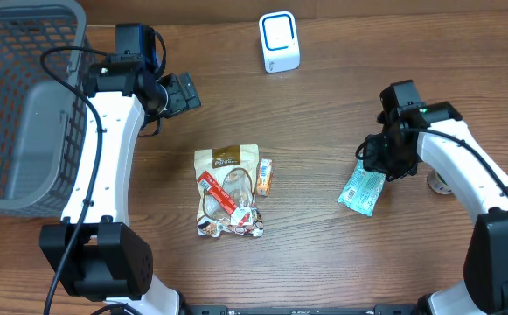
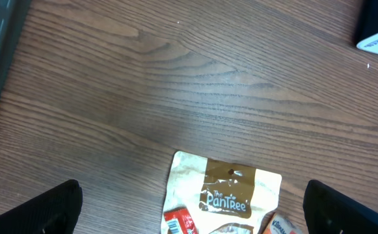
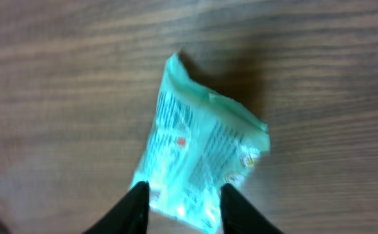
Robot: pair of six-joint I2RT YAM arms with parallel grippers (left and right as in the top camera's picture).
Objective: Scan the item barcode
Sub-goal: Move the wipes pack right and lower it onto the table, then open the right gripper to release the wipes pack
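Basket [image 1: 9,52] grey mesh | left claw [image 1: 182,92] spread | right claw [image 3: 185,201] straddles teal packet [image 3: 202,143], grip unclear

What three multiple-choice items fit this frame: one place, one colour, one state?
1. The white scanner is:
A. standing on the table
B. on a shelf
C. held in the air

2. The packet between the fingers of the right claw is:
A. red
B. teal
C. black

3. The left claw is:
A. open and empty
B. shut on a bottle
C. shut on a cable

Answers:
1 A: the overhead view shows it upright on the wood, apart from the arms.
2 B: the right wrist view shows a teal wrapper with a finger on either side of it.
3 A: the left wrist view shows its fingers spread wide with nothing gripped.
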